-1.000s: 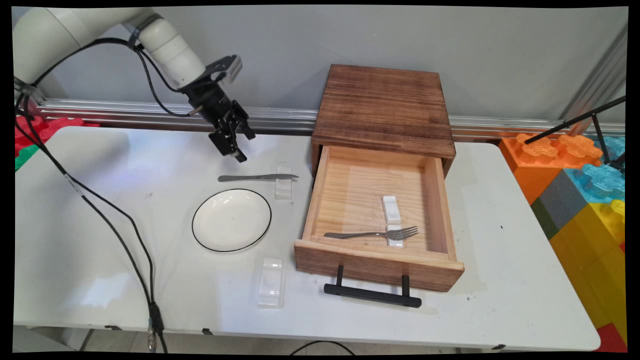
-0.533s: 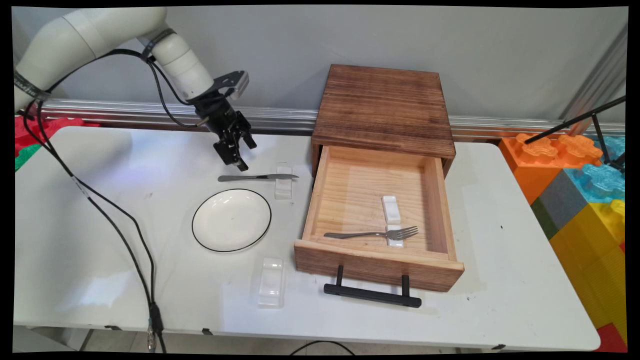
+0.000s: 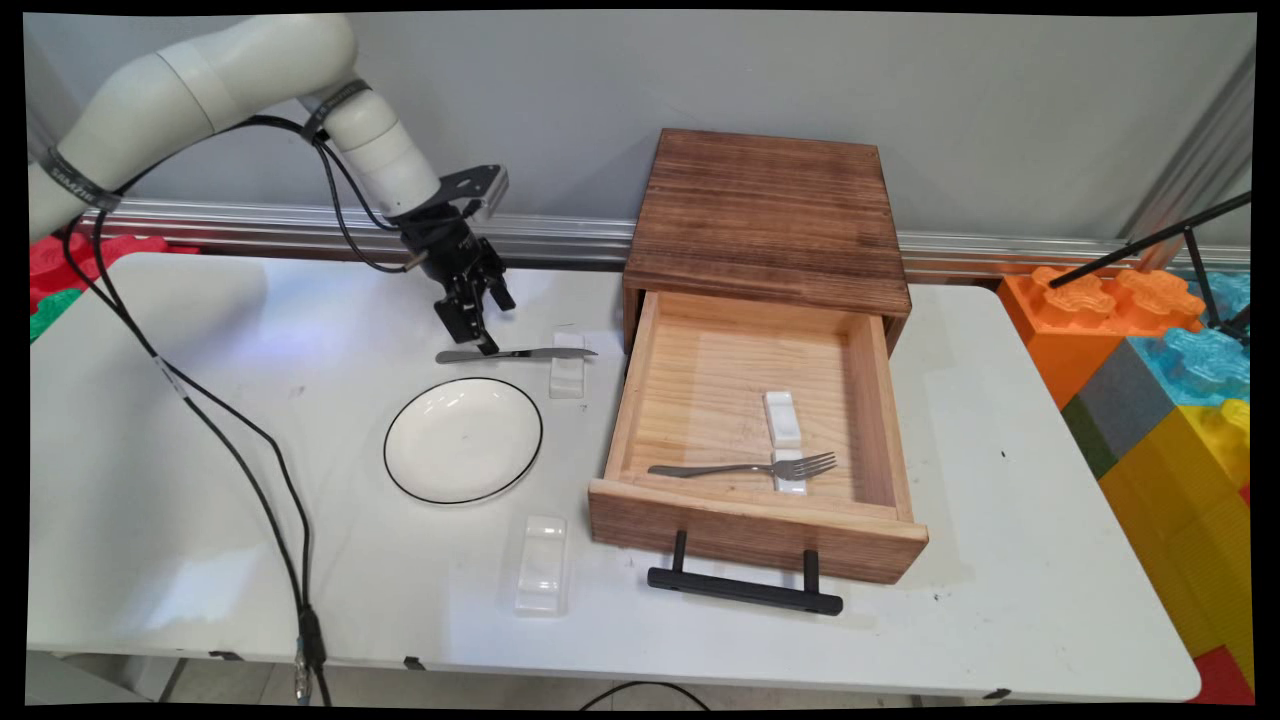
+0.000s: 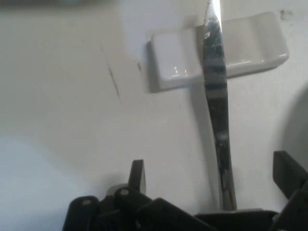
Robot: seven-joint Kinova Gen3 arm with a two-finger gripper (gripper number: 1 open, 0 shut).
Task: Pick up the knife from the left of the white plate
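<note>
Steel knife [image 3: 515,354] flat on the white table [image 3: 200,420], long axis running left to right, handle end to the left, blade to the right and propped across a small white rest [image 3: 567,366]. Black gripper [image 3: 482,333] poised directly over the handle part, fingers spread, released, nothing held; in the hand view gripper [image 4: 211,185] straddling the handle, one fingertip [image 4: 137,175] on one side, the other on the far side, knife [image 4: 216,96] running away up the frame onto the rest [image 4: 219,50]. Contact between fingers and handle impossible to judge.

Just in front of the knife, white plate [image 3: 463,439] with a dark rim, near but apart from it. Bare tabletop to the left and behind the knife, up to the rail at the wall. Nearer the front edge, a clear rest [image 3: 541,562], alone.

Right of the knife's tip, close by, wooden drawer box [image 3: 768,215] with its drawer [image 3: 750,520] pulled out; inside, fork [image 3: 745,467] lying left to right, tines right, on one of two white rests [image 3: 782,418]. Black handle [image 3: 745,590] on the drawer front. Far right, coloured blocks [image 3: 1170,370] beyond the table's edge, cut off by the frame.
</note>
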